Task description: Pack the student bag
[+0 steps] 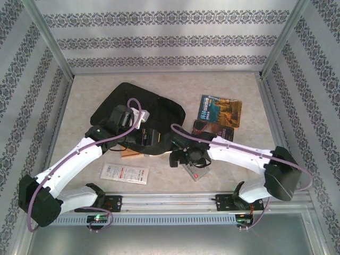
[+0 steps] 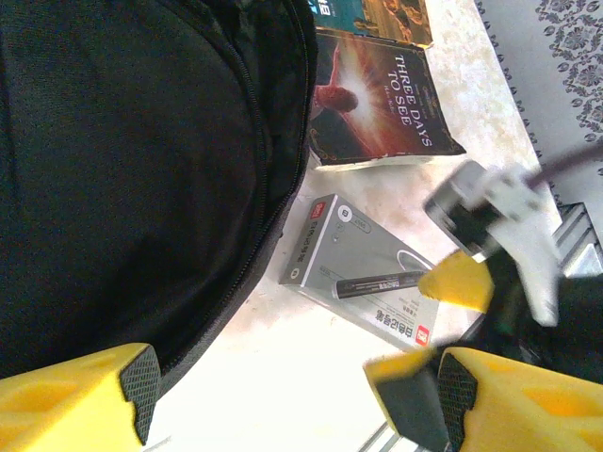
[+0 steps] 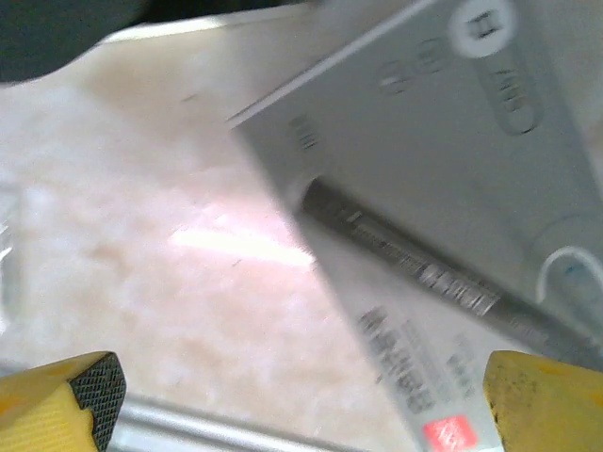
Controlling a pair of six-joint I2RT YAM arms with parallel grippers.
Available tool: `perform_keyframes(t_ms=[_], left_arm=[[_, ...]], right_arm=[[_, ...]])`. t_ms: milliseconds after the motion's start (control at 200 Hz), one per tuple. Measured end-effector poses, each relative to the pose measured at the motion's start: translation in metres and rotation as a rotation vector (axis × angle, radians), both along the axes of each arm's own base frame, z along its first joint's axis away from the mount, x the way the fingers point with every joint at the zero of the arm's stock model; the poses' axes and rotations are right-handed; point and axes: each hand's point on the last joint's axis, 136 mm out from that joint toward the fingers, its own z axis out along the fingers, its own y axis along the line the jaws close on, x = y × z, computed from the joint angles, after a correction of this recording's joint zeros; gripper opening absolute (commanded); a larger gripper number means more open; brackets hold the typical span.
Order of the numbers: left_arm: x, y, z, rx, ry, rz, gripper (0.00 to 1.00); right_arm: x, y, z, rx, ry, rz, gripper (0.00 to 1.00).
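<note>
White arms [image 1: 79, 154], blk joints [image 1: 279, 175], purple cables [image 1: 132, 100], yellow jaws.

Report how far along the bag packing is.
Done: nothing visibly packed; the student bag lies flat. In hand: nothing; the right gripper hovers open over the grey pen box, the left gripper open at the bag's edge. Left: pen box, Three Days to See book, second book, white packet.

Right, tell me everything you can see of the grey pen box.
The grey pen box is a flat rectangular pack, seemingly glossy card, with a dark pen pictured along its top, small print and a red mark at one corner. It lies flat on the table, close beside the student bag; whether they touch is unclear. The right gripper hangs over it, jaws open, not gripping it.
</note>
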Motion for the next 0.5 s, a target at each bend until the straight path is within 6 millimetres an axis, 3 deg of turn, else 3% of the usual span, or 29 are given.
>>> perform_keyframes(t_ms=[95, 175, 340, 505], left_arm=[[0.0, 0.0, 0.0, -0.001, 0.0, -0.001, 0.79], [0.0, 0.0, 0.0, -0.003, 0.001, -0.002, 0.79], [0.0, 0.0, 0.001, -0.009, 0.003, -0.002, 0.79], [-0.002, -0.002, 0.002, -0.019, 0.009, -0.014, 0.79]], right_arm=[[-0.006, -0.001, 0.019, -0.001, -0.068, 0.136, 0.98], [0.0, -0.012, 0.023, -0.068, -0.126, 0.213, 0.98], [0.019, -0.035, 0.0, -0.291, -0.167, 0.331, 0.98], [0.028, -0.037, -0.021, -0.32, -0.126, 0.393, 0.98]])
